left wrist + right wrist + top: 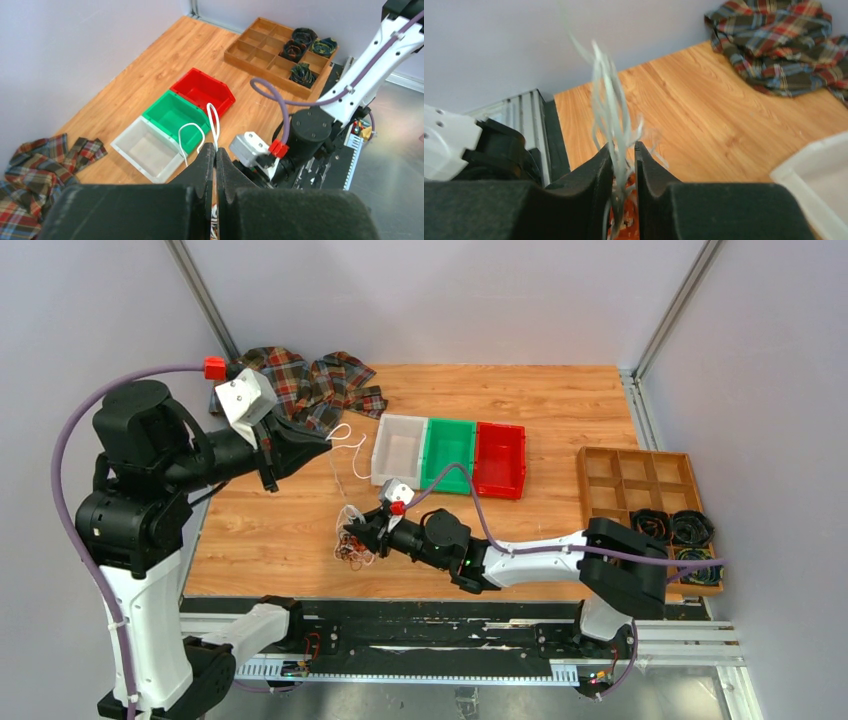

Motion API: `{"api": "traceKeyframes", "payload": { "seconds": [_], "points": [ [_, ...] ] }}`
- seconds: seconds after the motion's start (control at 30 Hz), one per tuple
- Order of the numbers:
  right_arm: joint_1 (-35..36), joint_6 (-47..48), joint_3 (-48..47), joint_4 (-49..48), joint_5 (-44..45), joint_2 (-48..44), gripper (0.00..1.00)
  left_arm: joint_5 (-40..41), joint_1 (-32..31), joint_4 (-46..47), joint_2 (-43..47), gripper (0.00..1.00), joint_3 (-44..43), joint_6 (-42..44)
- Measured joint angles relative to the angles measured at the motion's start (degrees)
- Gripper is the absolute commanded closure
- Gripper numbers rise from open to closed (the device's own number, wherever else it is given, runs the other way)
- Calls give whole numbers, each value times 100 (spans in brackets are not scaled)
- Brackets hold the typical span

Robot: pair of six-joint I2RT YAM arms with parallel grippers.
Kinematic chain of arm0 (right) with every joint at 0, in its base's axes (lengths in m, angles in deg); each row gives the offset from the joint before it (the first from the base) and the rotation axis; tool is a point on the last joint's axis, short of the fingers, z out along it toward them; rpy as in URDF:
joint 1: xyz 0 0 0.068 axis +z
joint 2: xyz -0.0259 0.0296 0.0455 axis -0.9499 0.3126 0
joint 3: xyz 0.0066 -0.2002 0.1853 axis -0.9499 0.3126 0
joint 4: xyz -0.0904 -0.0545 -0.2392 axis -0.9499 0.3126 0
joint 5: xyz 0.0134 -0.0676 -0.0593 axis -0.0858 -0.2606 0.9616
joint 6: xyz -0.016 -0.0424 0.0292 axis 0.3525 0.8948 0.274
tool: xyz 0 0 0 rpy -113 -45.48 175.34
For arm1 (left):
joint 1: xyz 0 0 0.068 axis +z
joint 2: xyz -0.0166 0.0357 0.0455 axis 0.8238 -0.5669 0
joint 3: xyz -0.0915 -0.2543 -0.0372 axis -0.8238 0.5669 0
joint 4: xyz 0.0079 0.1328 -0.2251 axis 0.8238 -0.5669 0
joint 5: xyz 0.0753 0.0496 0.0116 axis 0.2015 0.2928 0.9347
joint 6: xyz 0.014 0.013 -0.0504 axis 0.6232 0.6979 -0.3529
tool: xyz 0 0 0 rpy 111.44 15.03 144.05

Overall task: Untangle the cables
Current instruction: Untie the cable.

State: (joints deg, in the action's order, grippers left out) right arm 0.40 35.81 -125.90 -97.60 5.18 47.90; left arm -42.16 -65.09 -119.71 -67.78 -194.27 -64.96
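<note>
A tangle of thin white and orange-brown cables [349, 556] hangs above the wooden table in front of the bins. My right gripper [353, 537] is at this tangle. In the right wrist view its jaws [624, 148] stand a narrow gap apart, and blurred white strands [610, 90] rise between them, close to the left finger. My left gripper [329, 440] is raised over the table's left part and is shut on a white cable [352, 446]. In the left wrist view the cable's loops [192, 127] stick out past the fingertips [215, 152].
A white bin [398, 448], a green bin [447, 448] and a red bin [500, 460] stand in a row mid-table. A wooden compartment tray [626, 478] at the right holds dark rolled coils [690, 530]. A plaid cloth [310, 380] lies at the back left.
</note>
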Motion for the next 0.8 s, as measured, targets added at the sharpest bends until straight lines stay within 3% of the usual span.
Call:
{"api": "traceKeyframes", "payload": {
  "seconds": [0.37, 0.63, 0.8],
  "points": [
    [0, -240, 704, -450, 796, 627, 88, 66, 0, 9, -393, 100, -957, -131],
    [0, -468, 1019, -584, 1427, 949, 87, 448, 0, 168, -883, 100, -2247, -181],
    [0, -586, 1241, -610, 1825, 981, 83, 981, 0, 551, -994, 100, -2586, -216]
  ]
}}
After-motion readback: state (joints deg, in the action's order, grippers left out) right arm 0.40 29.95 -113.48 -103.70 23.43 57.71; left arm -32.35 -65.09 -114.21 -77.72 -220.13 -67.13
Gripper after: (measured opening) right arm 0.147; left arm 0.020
